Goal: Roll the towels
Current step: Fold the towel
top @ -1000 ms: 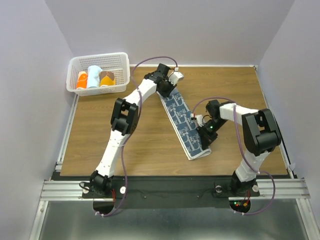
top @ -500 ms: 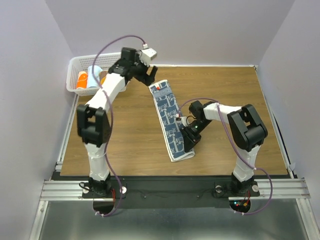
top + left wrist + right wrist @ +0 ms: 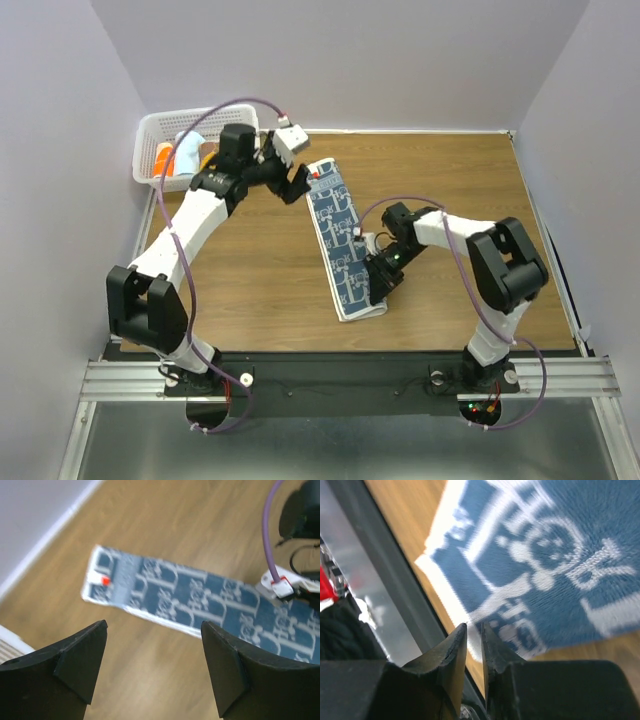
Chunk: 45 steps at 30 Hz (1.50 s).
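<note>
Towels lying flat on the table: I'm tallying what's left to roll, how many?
1: the navy towel lies flat at centre, the right tool at its near end. Others may be hidden.

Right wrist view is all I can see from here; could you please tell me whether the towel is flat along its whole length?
Observer: Yes, the towel lies flat and unrolled on the table, slanting from far left to near right.
Operator: Thank you. Where is the left claw?
Observer: The left claw hovers open beside the towel's far end, with nothing between its fingers.
Operator: Is anything else on the table?
Observer: A white basket sits at the far left corner, with rolled cloths inside.
</note>
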{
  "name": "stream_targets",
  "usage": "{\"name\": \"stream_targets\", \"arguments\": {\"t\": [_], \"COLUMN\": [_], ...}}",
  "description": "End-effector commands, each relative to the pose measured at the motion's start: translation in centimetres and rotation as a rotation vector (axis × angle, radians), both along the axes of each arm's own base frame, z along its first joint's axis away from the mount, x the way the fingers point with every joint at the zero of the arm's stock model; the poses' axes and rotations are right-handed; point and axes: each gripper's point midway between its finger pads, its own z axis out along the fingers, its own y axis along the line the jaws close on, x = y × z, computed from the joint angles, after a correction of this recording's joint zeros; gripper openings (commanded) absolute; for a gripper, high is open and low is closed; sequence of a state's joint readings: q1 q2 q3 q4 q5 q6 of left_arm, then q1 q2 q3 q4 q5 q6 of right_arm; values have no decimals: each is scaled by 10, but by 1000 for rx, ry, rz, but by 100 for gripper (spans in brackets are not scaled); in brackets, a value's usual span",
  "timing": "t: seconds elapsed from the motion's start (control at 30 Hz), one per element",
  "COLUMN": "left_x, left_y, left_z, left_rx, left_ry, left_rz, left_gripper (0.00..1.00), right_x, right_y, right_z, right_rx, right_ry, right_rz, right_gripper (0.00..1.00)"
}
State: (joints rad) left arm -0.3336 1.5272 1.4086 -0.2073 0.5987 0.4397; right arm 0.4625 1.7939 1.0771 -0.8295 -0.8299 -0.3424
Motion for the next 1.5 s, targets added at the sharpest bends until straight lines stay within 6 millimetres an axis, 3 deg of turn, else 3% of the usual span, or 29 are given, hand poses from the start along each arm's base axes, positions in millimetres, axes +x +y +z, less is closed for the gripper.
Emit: {"name": "stream_targets", "arguments": {"t": [0.0, 0.03, 0.17, 0.23, 0.4, 0.43, 0.53, 0.6, 0.63, 0.7, 0.83, 1.03, 1.13, 1.47], "left_x": [-33, -42, -71, -95, -149, -171, -208, -225, -229, -244, -256, -260, -253, -248], "left_y": [-5, -6, -10, -14, -20, -24, -23, -26, -27, -41, -66, -97, -107, -101], "left_z": [-6, -24, -44, -57, -93, -112, -135, -145, -154, -161, -173, -196, -204, -247], "left_rx": [48, 88, 182, 230, 372, 407, 489, 504, 515, 512, 522, 535, 545, 624], "left_ry": [-71, -60, -112, -131, -166, -145, -169, -167, -150, -154, -121, -64, -56, 2], "left_rz": [-48, -60, -108, -199, -370, -431, -522, -570, -554, -586, -608, -613, -603, -601], "left_gripper": [84, 82, 79, 79, 71, 71, 71, 72, 72, 72, 70, 56, 54, 50], "right_x": [-16, -19, -19, -18, -12, -10, 4, 11, 13, 17, 33, 93, 110, 113], "right_y": [-4, -6, -6, -3, 21, 29, 48, 55, 57, 59, 49, -6, -27, -53], "right_z": [-21, -29, -51, -60, -55, -50, -27, -3, 5, 26, 50, 69, 81, 85], "right_rx": [-87, -114, -193, -199, -102, -61, 50, 115, 141, 171, 180, 161, 170, 144], "right_ry": [48, 76, 141, 179, 254, 267, 258, 202, 181, 124, 32, -56, -96, -147], "right_rz": [69, 75, 68, 59, 10, 0, -3, 8, 15, 16, -33, -278, -352, -425], "right_gripper": [23, 23, 20, 18, 19, 22, 32, 39, 49, 57, 65, 67, 67, 66]}}
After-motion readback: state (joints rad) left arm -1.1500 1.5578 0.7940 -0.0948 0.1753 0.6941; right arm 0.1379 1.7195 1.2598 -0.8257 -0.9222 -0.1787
